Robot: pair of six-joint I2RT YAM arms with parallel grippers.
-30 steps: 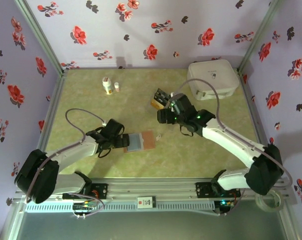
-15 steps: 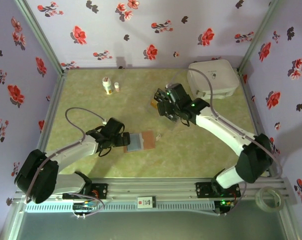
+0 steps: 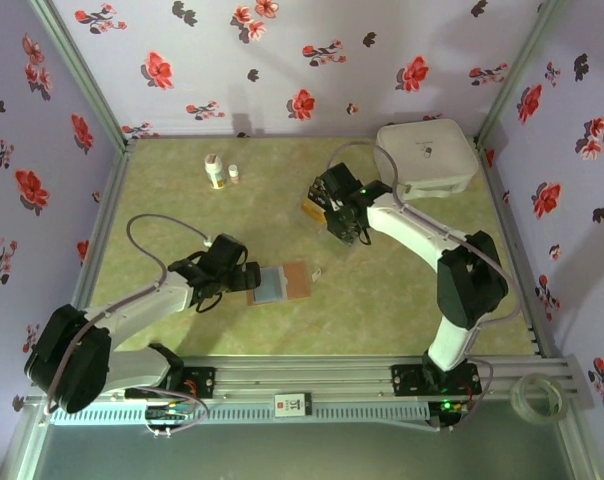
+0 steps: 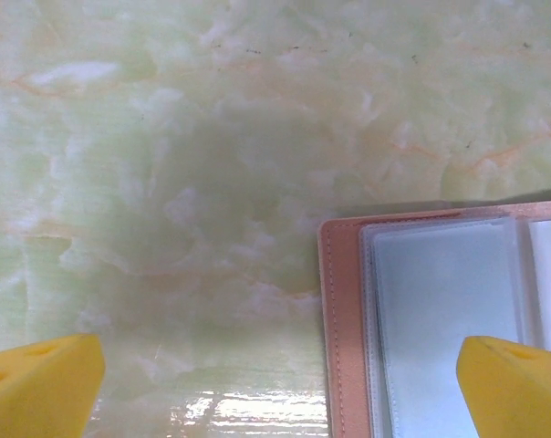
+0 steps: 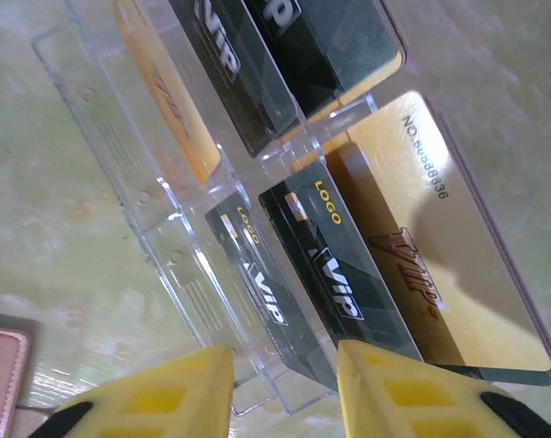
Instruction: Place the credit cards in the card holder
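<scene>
left gripper: (image 4: 275,388) jaws at full spread, holding nothing, low over the table at the holder's left edge.
card holder: (image 4: 344,310) lies open and flat on the table near the arm bases. clear sleeves face up, with no card seen in them. its right part is cut off in the left wrist view.
step in hand: judged to be picking a card out of the tray.
right gripper: (image 5: 285,392) jaws narrow, above the cards standing in the clear tray (image 5: 157,210), with no card between them yet.
credit cards: (image 3: 317,198) black and gold, in the tray mid-table, well apart from the holder. a gold card (image 5: 458,274) leans just behind the black one.
next move: judged to call for securing one card only, lifting it clear of the tray wall and carrying it to a sleeve.
hard to make out: the card count.
far: white case (image 3: 427,155), nothing touching it.
</scene>
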